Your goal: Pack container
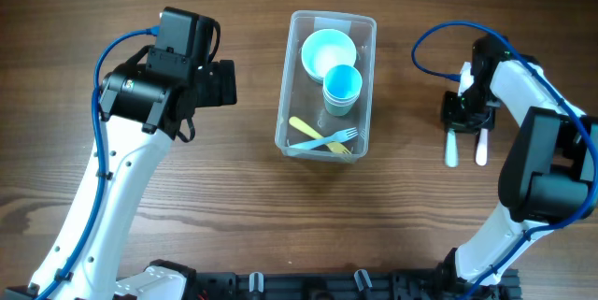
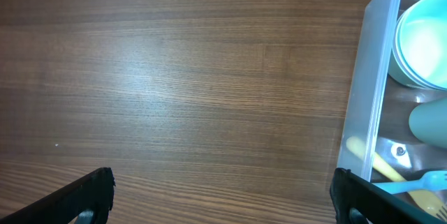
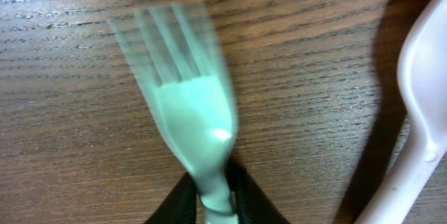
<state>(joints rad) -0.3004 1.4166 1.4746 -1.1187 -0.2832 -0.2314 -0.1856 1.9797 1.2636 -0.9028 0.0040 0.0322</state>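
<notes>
The clear rectangular container [image 1: 291,76] stands mid-table and holds a pale blue bowl [image 1: 328,53], a blue cup [image 1: 342,85], a yellow utensil [image 1: 308,132] and a blue fork [image 1: 334,137]. Its left wall shows in the left wrist view [image 2: 374,98]. My left gripper [image 2: 223,203] is open and empty over bare wood, left of the container. My right gripper [image 3: 213,196] is shut on the handle of a pale green fork [image 3: 188,105], right of the container. A white spoon [image 3: 419,133] lies beside it.
Two pale utensils [image 1: 451,149] [image 1: 482,149] show just below the right gripper [image 1: 464,111] in the overhead view. The left arm [image 1: 154,90] hangs over the table's left half. The table is dark wood.
</notes>
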